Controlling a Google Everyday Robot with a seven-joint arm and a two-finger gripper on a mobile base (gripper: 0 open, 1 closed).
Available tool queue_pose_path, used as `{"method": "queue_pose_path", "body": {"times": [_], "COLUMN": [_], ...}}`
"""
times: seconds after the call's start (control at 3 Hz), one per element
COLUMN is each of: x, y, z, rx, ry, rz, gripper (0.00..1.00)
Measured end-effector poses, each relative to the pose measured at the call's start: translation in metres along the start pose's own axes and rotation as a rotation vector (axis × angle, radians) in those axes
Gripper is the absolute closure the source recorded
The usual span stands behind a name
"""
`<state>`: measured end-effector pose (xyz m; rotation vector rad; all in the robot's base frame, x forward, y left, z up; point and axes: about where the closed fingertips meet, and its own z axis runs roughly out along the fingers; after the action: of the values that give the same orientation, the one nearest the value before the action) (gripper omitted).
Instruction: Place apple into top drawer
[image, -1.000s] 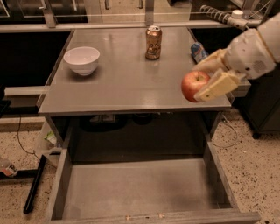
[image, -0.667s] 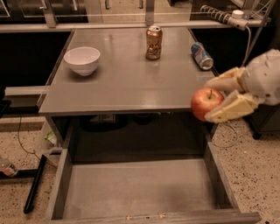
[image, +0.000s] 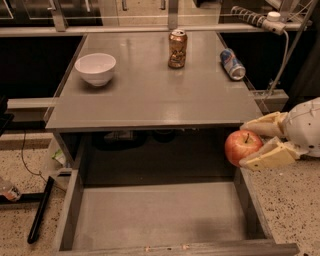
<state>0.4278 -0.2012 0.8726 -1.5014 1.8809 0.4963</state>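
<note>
Your gripper (image: 245, 146), clamped on the apple (image: 242, 148), hangs under the bench's (image: 150, 95) front-right corner, over the drawer (image: 155, 215) right wall; bare floor lies lower, toward the right edge

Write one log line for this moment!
gripper: shut on apple | apple: over right wall of top drawer | drawer: open

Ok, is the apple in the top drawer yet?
Out. The gripper, at the right of the open top drawer, holds the apple between its fingers above the right wall; the drawer's bottom is bare.
</note>
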Motion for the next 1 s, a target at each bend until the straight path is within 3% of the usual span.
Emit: {"method": "queue_pose_path", "body": {"times": [0.33,0.67,1.0], "x": [0.013,0.044,0.070], "y": [-0.004,-0.010,-0.017], "z": [0.036,0.105,0.156], "rx": [-0.006,-0.006,0.034], "ry": [-0.032,-0.074,-0.098], "rz": [0.028,0.072,0.116], "gripper": [1.00,1.00,1.00]}}
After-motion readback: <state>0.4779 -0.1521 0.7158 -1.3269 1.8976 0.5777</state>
